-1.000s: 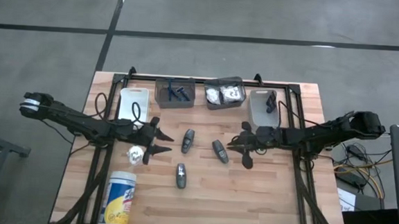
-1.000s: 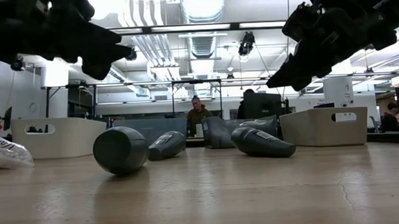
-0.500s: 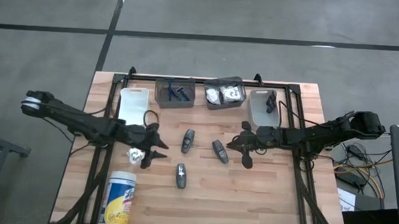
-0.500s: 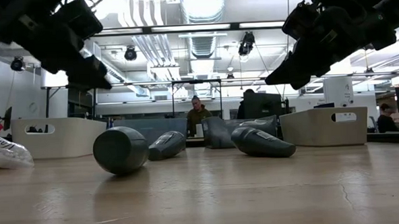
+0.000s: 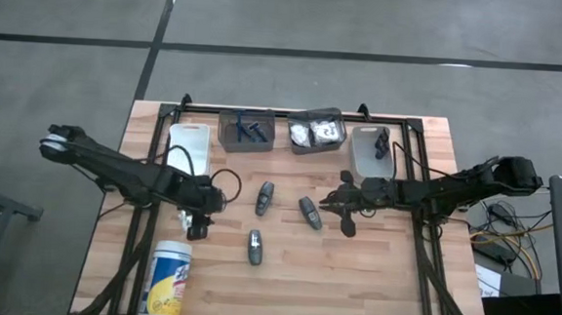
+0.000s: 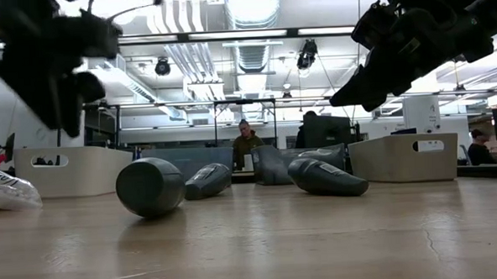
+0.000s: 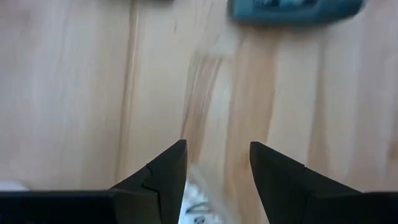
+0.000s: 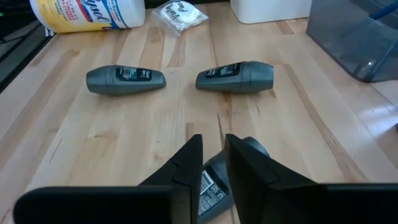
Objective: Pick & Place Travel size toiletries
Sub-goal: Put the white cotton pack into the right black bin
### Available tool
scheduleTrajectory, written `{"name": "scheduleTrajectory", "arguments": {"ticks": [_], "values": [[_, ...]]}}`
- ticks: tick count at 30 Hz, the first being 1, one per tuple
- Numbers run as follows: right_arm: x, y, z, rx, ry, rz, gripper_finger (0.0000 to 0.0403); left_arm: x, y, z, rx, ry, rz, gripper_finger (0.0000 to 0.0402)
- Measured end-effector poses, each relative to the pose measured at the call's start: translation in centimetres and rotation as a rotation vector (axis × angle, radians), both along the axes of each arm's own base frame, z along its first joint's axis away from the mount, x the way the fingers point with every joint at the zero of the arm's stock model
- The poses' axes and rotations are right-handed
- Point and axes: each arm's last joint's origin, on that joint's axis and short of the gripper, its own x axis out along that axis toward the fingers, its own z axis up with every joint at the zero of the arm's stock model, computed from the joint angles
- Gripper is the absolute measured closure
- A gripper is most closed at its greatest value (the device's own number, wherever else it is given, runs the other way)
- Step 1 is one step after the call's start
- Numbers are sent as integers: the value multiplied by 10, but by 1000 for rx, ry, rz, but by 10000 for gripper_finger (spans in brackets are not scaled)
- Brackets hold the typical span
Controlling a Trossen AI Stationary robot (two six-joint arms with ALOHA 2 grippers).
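Observation:
Three dark grey tubes [image 5: 264, 198] [image 5: 309, 211] [image 5: 254, 246] lie on their sides mid-table. A small white packet [image 7: 198, 205] lies flat on the wood left of them. My left gripper [image 7: 217, 165] hangs over it, pointing steeply down, open, clear of the table in the low view [image 6: 63, 118]; from above it partly hides the packet. My right gripper [image 8: 214, 152] hovers over the right-hand tube [image 8: 214, 186], slanting down from the table's right, its fingers a narrow gap apart with nothing between them.
Along the far edge stand a white bin [image 5: 188, 147], a grey bin with blue sticks [image 5: 246, 131], a clear bin with white packets [image 5: 317, 130] and a grey bin [image 5: 371, 151]. A tall white canister [image 5: 169, 280] lies near the front left. People sit in the room behind.
My left gripper has tipped from nearly level to pointing steeply down, drawing back a little toward the table's left, and now stands over the white packet. Its fingers keep the same gap. The tubes and the packet lie where they were.

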Motion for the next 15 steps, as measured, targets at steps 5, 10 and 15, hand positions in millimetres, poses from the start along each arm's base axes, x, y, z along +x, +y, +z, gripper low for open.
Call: {"name": "scheduleTrajectory", "arguments": {"ticks": [5,10,15], "values": [[0,0,0,-3,1,1,325,-5,1,-27,17,136,44,223],[0,0,0,-17,0,8,314,-6,1,-40,41,223,45,223],[0,0,0,-17,0,8,306,-10,2,-48,61,294,46,223]]}}
